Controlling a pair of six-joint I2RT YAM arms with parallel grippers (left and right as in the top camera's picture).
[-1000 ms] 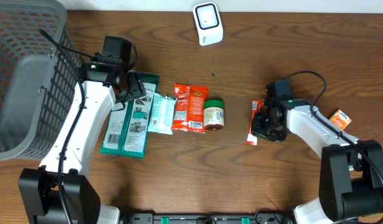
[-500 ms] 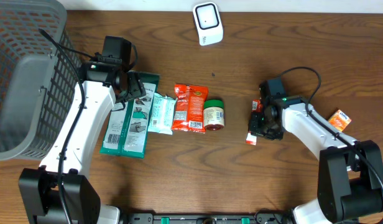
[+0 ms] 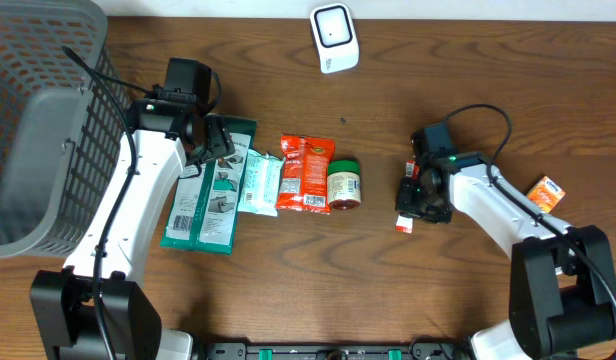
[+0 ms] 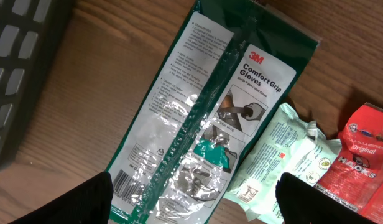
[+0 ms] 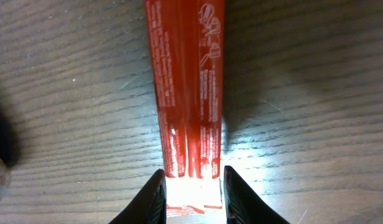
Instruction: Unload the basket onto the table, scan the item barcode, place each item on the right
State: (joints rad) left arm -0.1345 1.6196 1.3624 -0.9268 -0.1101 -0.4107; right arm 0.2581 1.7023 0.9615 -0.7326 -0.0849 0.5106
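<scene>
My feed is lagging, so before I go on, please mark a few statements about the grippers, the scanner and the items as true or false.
1. The right gripper is shut on the red packet. True.
2. The left gripper is gripping the glove pack. False: it is open over the pack and holds nothing.
3. The scanner lies in the basket. False: it is on the table, outside the basket.
4. The jar sits beside the red snack bags. True.
</scene>
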